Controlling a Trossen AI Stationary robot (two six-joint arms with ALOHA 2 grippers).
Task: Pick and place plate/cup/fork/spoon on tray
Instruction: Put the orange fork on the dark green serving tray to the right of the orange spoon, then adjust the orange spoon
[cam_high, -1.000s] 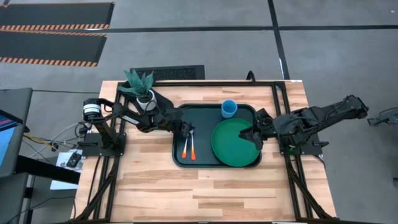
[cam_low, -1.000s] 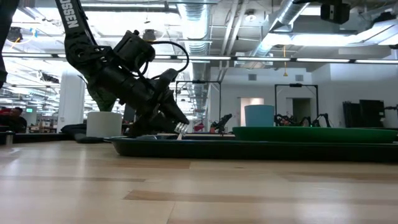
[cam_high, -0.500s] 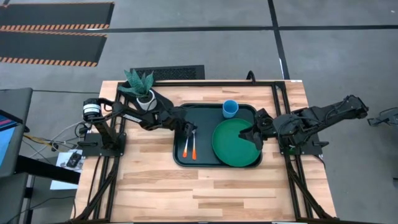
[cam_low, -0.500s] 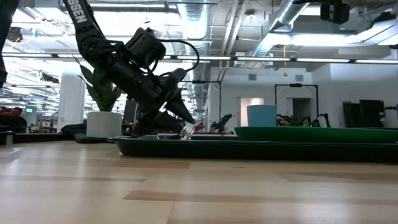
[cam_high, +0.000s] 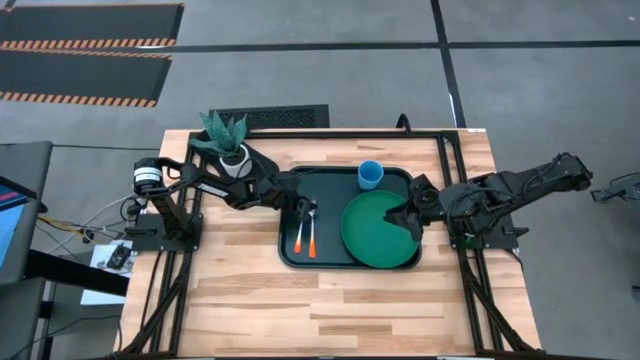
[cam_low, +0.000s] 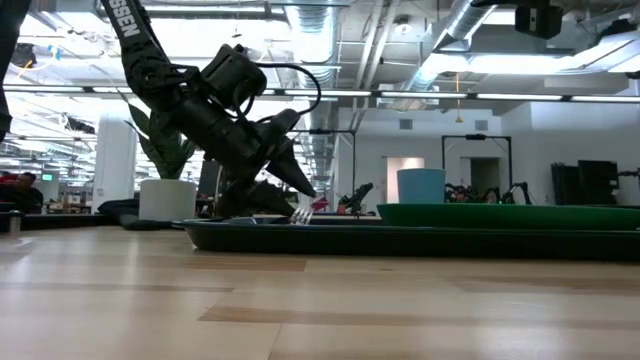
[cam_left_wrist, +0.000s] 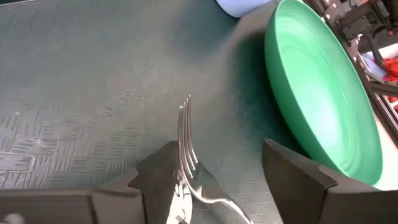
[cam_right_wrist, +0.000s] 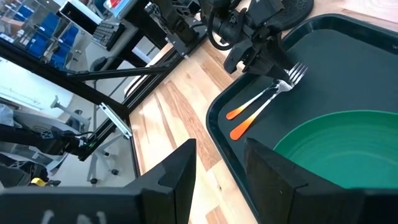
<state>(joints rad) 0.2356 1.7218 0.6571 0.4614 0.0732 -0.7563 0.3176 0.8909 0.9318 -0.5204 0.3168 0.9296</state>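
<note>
the tray (cam_high: 330, 178) sits in the middle of the table (cam_high: 250, 290), and everything the task names already lies on it: the plate (cam_high: 378, 230) fills its right half, the cup (cam_high: 370, 175) stands upright at the far edge just beyond the plate, and the fork (cam_high: 311, 233) and spoon (cam_high: 298, 236) lie side by side on the left half, orange handles toward the near edge and metal heads toward the far edge. the left pincer (cam_high: 303, 207) hangs just above the fork's tines (cam_left_wrist: 185, 134), its two fingers spread apart with nothing between them; in the left wrist view the tines lie flat on the tray's textured floor in the gap, so this looks like an approach to grasp the fork, the fingers opening to close around it. the right pincer (cam_high: 410, 215) rests over the plate's right rim, also parted and holding nothing, probably placed there because the plate was its share of the work. a potted plant (cam_high: 228, 140) stands on the table's far left, off the tray and apart from the job. the only writing i can make out is white lettering on the left arm in the low view, partly cut off and ending in "ssen".
</note>
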